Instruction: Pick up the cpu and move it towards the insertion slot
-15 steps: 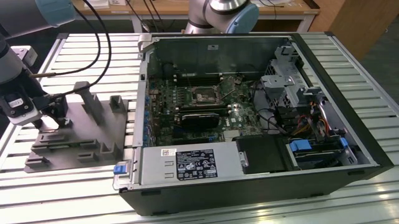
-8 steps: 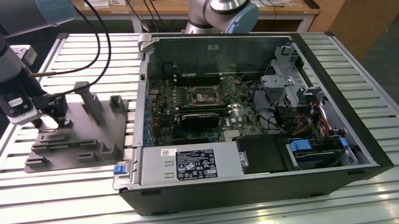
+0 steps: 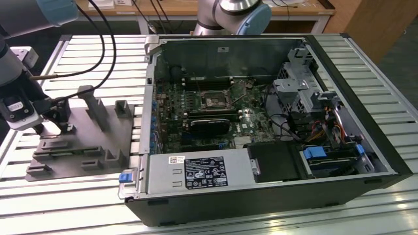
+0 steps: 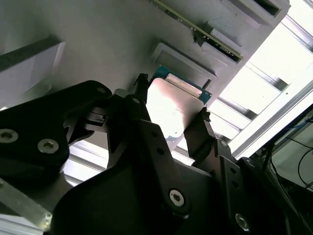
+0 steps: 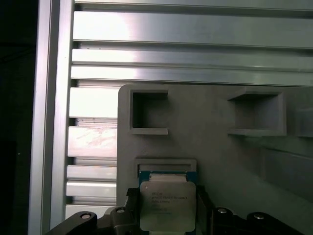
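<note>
Black fingers (image 4: 138, 117) of the gripper (image 4: 172, 98) are pinching the cpu (image 4: 171, 110) at a pocket (image 5: 166, 162) near the grey plate's (image 5: 215, 112) edge. Tiny writing is showing on top.

Slatted aluminium worktop (image 3: 375, 68), grey fixture plate (image 3: 81, 149) lying flat towards the exterior view's left, open black computer case (image 3: 274, 198) just beside it, across centre and right

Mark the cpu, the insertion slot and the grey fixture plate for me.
cpu (image 5: 167, 205): first wrist view, centre of its silvery top.
insertion slot (image 3: 214, 101): exterior view, dark middle of the socket.
fixture plate (image 3: 81, 137): exterior view, bare flat surface.
</note>
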You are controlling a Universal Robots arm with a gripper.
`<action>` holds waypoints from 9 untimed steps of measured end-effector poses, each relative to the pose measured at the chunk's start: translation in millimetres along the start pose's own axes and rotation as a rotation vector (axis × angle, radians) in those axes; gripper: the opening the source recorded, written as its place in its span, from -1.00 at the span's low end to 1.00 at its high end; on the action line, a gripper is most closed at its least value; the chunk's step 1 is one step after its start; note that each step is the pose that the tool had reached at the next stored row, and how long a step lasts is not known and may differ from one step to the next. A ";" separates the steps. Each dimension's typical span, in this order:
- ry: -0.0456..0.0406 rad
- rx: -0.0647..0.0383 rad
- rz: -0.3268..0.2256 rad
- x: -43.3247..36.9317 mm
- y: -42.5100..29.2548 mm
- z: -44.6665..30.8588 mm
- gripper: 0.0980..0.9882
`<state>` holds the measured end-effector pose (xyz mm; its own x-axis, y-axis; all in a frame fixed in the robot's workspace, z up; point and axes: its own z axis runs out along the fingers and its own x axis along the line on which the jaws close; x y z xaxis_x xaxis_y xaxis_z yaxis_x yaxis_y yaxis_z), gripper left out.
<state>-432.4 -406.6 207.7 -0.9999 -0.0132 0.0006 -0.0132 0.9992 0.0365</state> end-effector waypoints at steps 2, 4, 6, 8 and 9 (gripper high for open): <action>0.0003 0.000 0.000 0.0 0.2 -0.7 0.00; 0.0003 0.000 0.000 0.1 0.2 -1.8 0.00; 0.0002 0.000 0.000 0.0 0.3 -2.7 0.00; 0.0000 0.000 0.000 0.0 0.4 -3.9 0.00; 0.0001 0.000 0.000 0.0 0.5 -4.6 0.00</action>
<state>-432.4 -406.3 212.3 -0.9999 -0.0132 0.0008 -0.0131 0.9992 0.0365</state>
